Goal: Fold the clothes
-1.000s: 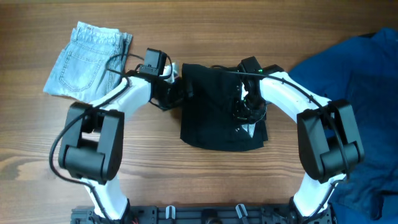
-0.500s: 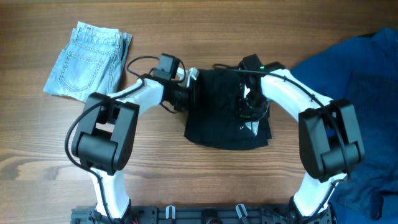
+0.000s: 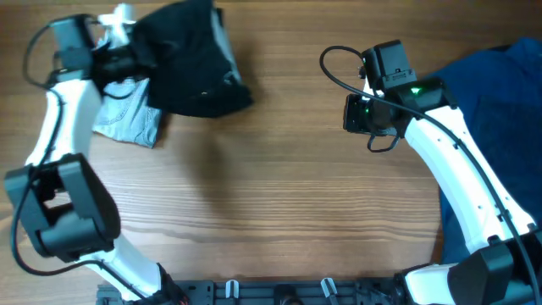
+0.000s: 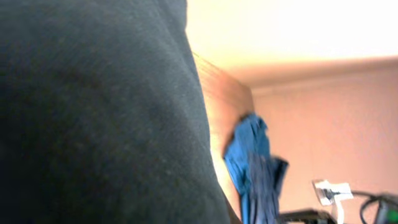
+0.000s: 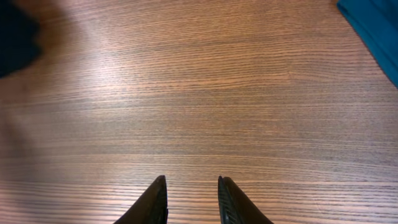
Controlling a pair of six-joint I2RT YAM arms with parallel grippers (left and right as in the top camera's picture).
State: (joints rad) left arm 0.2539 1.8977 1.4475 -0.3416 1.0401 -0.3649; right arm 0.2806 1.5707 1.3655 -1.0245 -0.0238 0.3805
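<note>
The folded black garment [image 3: 193, 66] hangs at the far left of the table, partly over the light-blue denim shorts [image 3: 129, 121]. My left gripper [image 3: 129, 52] is shut on its left edge. Black cloth [image 4: 93, 112] fills the left half of the left wrist view and hides the fingers. My right gripper [image 3: 352, 114] is right of centre, well away from the black garment. Its jaws [image 5: 191, 182] stand a little apart over bare wood with nothing between them. A corner of the black garment [image 5: 15, 37] shows far off in the right wrist view.
A royal-blue garment [image 3: 500, 110] lies heaped along the table's right side, also showing as the blue cloth [image 5: 374, 28] in the right wrist view and as a blue heap [image 4: 250, 163] in the left wrist view. Bare wooden table [image 3: 279, 195] lies between the arms.
The left gripper closed on the black garment and swung it from the centre to the far left, over the shorts. The right gripper let go, opened slightly and drew back to the right.
</note>
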